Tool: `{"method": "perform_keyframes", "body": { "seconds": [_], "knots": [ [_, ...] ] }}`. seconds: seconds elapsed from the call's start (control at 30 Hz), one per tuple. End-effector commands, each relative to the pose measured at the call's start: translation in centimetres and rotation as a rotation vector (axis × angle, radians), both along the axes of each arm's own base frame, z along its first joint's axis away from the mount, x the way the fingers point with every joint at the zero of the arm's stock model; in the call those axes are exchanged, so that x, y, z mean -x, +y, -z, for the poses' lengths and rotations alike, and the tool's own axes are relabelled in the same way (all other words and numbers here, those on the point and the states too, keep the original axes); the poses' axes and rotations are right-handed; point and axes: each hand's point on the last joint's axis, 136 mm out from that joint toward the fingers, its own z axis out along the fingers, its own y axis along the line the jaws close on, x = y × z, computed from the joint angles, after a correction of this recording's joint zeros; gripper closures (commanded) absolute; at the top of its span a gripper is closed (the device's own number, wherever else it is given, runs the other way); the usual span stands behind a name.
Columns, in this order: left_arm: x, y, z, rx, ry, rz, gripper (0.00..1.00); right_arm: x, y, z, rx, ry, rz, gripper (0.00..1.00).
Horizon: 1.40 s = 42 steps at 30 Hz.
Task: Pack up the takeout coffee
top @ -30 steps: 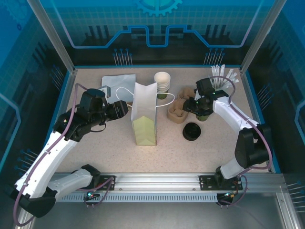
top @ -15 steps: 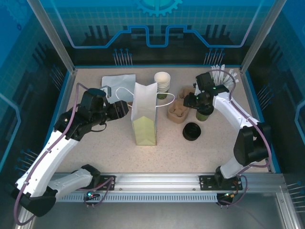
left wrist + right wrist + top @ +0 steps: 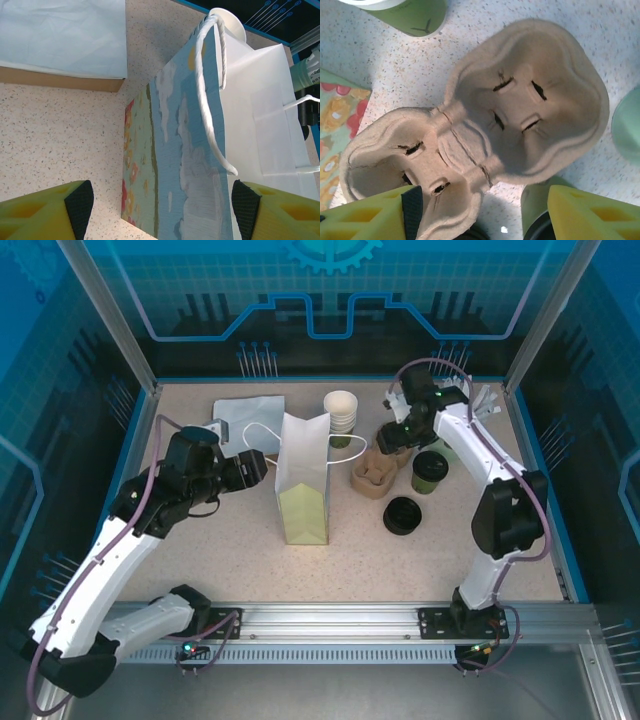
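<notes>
We see left fingers [image 3: 79, 205] apart facing the bag [image 3: 175, 150]; right fingers [image 3: 580, 215] apart above the tray [image 3: 520, 110]; coffee [image 3: 430, 472] stands centre-right.

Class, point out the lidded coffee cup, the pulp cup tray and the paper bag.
lidded coffee cup [image 3: 430, 465]: top external view, on its black lid.
pulp cup tray [image 3: 530, 100]: right wrist view, on the floor of one well.
paper bag [image 3: 175, 165]: left wrist view, on its cloud-printed side.

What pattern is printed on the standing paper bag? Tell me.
The bag: blue sky with white clouds; clearest in the left wrist view.
</notes>
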Motion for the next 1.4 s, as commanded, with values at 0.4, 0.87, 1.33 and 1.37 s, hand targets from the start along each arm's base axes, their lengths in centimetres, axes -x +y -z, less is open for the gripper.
{"method": "perform_keyframes", "body": {
  "seconds": [0.4, 0.87, 1.33, 1.37],
  "knots": [
    [0.6, 1.0, -0.1, -0.034, -0.004, -0.020, 0.23, 0.7, 2.2, 4.7, 0.141, 0.199, -0.314, 0.24],
    [0.6, 1.0, -0.1, -0.035, -0.001, -0.020, 0.23, 0.0, 2.6, 6.6, 0.174, 0.231, -0.327, 0.29],
    [0.6, 1.0, -0.1, -0.035, -0.001, -0.019, 0.23, 0.0, 2.6, 5.2, 0.179, 0.208, -0.327, 0.49],
    [0.6, 1.0, -0.1, -0.033, -0.002, -0.018, 0.23, -0.1, 2.6, 5.0, 0.178, 0.202, -0.328, 0.49]
  ]
}}
